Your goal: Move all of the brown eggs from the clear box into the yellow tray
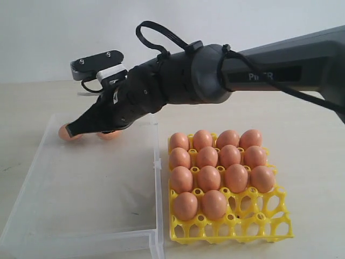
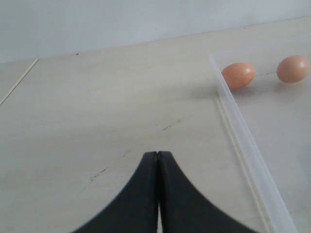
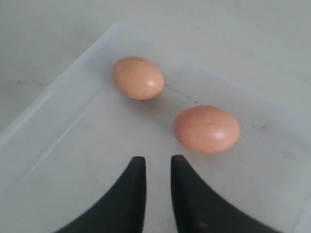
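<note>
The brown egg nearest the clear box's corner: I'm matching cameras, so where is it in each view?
Exterior view: corner egg, left of the right gripper's tip.
Left wrist view: the egg beside the clear box wall.
Right wrist view: the egg farther from the fingertips.
Shared landmark: second egg.

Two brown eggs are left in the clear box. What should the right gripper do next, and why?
Probably widen the right gripper and centre it on the nearer egg: its jaws stand narrowly apart, empty, too close together to take the egg, which lies just ahead and off their line.
</note>
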`<state>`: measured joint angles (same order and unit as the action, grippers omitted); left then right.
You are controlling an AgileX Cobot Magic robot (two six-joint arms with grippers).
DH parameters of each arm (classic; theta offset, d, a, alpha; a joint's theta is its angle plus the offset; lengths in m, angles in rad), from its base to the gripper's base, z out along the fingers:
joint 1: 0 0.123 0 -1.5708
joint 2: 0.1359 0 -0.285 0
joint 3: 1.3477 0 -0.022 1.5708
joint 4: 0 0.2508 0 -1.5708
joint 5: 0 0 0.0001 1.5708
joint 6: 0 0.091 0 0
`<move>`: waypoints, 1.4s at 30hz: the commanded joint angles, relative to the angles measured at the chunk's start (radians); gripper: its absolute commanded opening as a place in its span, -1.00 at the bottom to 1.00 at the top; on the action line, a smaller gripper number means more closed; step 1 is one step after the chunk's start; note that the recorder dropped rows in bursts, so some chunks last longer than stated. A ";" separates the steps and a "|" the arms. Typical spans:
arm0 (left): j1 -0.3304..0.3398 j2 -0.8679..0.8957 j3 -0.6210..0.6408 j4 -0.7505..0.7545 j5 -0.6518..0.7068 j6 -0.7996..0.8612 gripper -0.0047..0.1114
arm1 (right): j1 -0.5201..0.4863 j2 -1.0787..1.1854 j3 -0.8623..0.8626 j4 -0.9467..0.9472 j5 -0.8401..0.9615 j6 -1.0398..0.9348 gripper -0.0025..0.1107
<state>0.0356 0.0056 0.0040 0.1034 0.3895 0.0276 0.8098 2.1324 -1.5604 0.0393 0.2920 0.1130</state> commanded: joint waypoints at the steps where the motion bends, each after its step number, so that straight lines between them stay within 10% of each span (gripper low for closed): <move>1: -0.006 -0.006 -0.004 -0.002 -0.009 -0.004 -0.92 | -0.014 -0.006 -0.003 0.075 -0.073 0.040 -0.15; 5: -0.006 -0.006 -0.004 -0.002 -0.009 -0.004 -0.92 | -0.019 0.025 -0.073 0.058 0.006 0.038 0.11; 22: -0.006 -0.006 -0.004 -0.002 -0.009 -0.004 -0.92 | -0.031 0.337 -0.518 0.091 0.255 0.183 0.11; 42: -0.006 -0.006 -0.004 -0.002 -0.009 -0.004 -0.92 | -0.076 0.376 -0.551 0.041 0.282 0.235 0.11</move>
<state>0.0356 0.0056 0.0040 0.1034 0.3895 0.0276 0.7393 2.5045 -2.1064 0.0882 0.5898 0.3507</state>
